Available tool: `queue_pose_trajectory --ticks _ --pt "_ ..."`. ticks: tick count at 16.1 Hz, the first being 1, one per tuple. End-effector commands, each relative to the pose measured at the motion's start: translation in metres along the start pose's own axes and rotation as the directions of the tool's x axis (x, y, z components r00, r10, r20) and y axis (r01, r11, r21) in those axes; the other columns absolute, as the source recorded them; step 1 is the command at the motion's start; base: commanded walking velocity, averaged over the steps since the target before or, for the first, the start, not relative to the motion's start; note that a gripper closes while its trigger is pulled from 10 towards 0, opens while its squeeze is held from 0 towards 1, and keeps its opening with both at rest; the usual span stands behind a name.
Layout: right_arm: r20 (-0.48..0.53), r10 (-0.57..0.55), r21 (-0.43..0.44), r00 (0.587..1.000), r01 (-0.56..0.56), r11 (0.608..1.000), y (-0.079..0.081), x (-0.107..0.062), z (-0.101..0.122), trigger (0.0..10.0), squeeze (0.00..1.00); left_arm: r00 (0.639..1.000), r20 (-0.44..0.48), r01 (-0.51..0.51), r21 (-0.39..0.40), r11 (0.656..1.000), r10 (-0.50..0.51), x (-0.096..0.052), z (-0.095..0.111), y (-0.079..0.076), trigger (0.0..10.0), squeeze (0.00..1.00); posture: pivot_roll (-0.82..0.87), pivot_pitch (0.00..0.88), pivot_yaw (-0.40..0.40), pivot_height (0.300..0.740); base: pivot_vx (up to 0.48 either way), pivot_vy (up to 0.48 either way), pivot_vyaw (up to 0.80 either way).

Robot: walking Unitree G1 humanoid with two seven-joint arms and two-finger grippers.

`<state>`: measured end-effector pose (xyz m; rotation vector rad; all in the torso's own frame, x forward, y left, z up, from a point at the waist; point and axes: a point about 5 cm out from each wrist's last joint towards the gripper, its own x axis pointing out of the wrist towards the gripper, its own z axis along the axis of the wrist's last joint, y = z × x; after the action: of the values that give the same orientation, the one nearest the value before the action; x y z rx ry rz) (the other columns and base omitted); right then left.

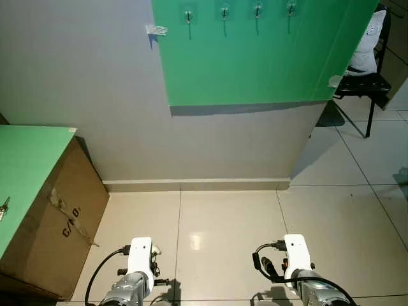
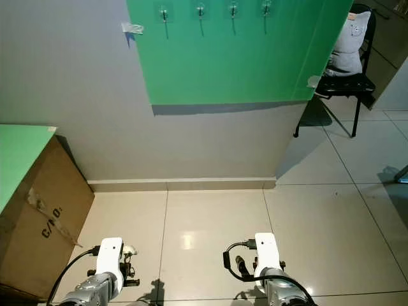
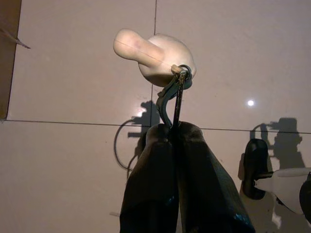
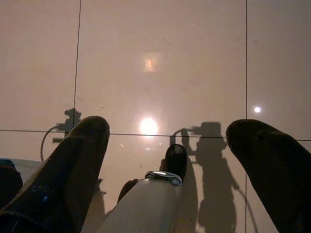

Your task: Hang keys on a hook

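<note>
My left gripper [image 3: 172, 127] is shut on a dark metal clip [image 3: 167, 97] that carries a ring and a cream plush charm [image 3: 154, 51], the keys' bunch; it hangs over the tiled floor. In the eye views that arm [image 1: 141, 255] is low at the left, with the charm [image 1: 155, 251] peeking beside it. Several small hooks [image 1: 224, 11] run along the top of a green board [image 1: 255, 64] on the grey wall ahead, well above and beyond both arms. My right gripper [image 4: 170, 127] is open over the floor, nothing between its fingers [image 4: 80, 155].
A cardboard box [image 1: 57, 223] with a green top [image 1: 25, 166] stands at the left; a small metal item [image 1: 3, 208] lies on it at the picture's edge. A black chair [image 1: 366, 86] holding a pale cushion [image 1: 368, 41] stands at the right. Beige floor tiles [image 1: 223, 217] lie between me and the wall.
</note>
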<state>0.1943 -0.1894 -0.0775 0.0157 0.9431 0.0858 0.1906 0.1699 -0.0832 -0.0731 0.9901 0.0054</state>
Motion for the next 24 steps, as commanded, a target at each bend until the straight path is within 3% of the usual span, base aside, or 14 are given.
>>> queue_pose_trajectory --ticks 1,24 --pt "-0.005 0.006 -0.015 1.0 -0.006 1.0 0.0 0.001 0.003 10.0 1.0 1.0 -0.003 0.001 0.015 1.0 -0.001 0.0 0.002 -0.001 0.0 0.0 -0.21 0.007 0.071 0.74 0.0 0.0 0.0" --pt "-0.034 -0.003 -0.011 0.999 0.003 1.0 -0.002 -0.001 -0.008 10.0 1.0 1.0 -0.009 0.001 0.027 1.0 -0.001 0.0 0.002 0.001 0.0 0.0 -0.21 0.026 0.074 0.74 0.0 0.0 0.0"
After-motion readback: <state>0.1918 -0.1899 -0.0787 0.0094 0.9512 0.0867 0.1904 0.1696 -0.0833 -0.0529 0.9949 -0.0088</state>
